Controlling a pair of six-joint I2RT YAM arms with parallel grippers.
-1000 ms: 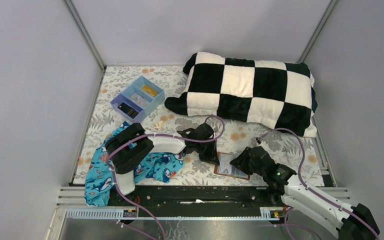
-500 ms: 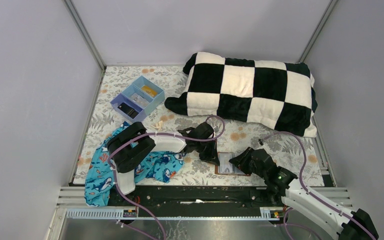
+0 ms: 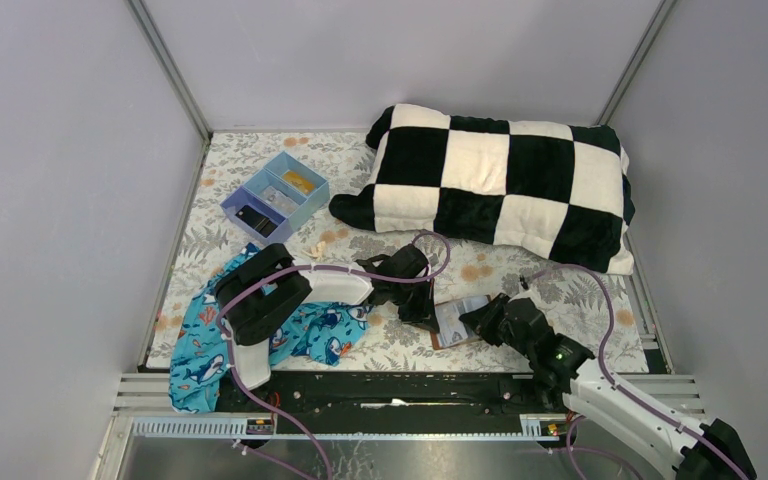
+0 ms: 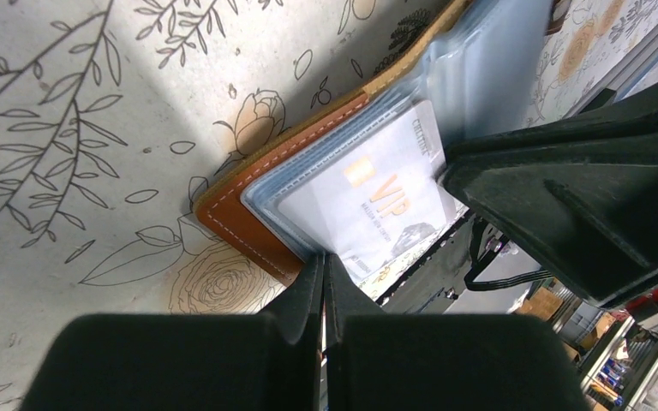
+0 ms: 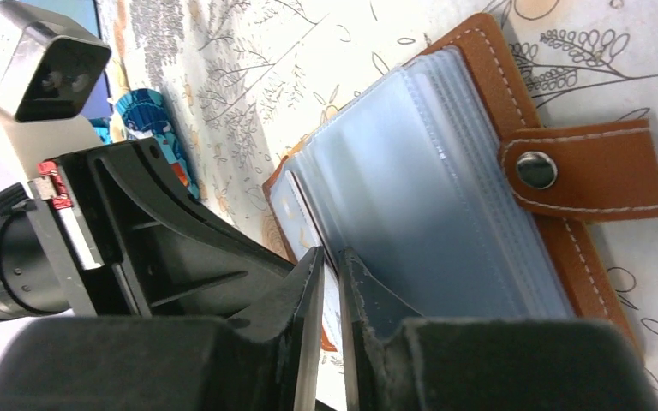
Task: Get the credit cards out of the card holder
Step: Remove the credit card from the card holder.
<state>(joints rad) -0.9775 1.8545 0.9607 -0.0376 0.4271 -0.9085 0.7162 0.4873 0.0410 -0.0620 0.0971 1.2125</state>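
Note:
The card holder point(image 3: 457, 320), brown leather with clear sleeves, lies open on the floral cloth between both grippers. Its snap tab point(image 5: 583, 171) points to the right in the right wrist view. My left gripper point(image 4: 323, 261) is shut, its tips pressing on the near corner of the card holder point(image 4: 253, 201), beside a whitish credit card point(image 4: 377, 201) marked VIP inside a sleeve. My right gripper point(image 5: 330, 257) has its jaws almost together on the thin edge of a whitish credit card point(image 5: 290, 195) at the stack of sleeves point(image 5: 411, 197). In the top view the sleeves are raised off the leather.
A black-and-white checkered pillow point(image 3: 500, 185) fills the back right. A blue divided tray point(image 3: 274, 196) sits at the back left. A shark-print cloth point(image 3: 205, 345) lies under the left arm at the front left. The black front rail point(image 3: 400, 390) runs close in front of the card holder.
The right gripper's jaws have narrowed onto the card edge. The card holder's sleeves have lifted and tilted toward the right gripper. The left gripper has stayed shut in place.

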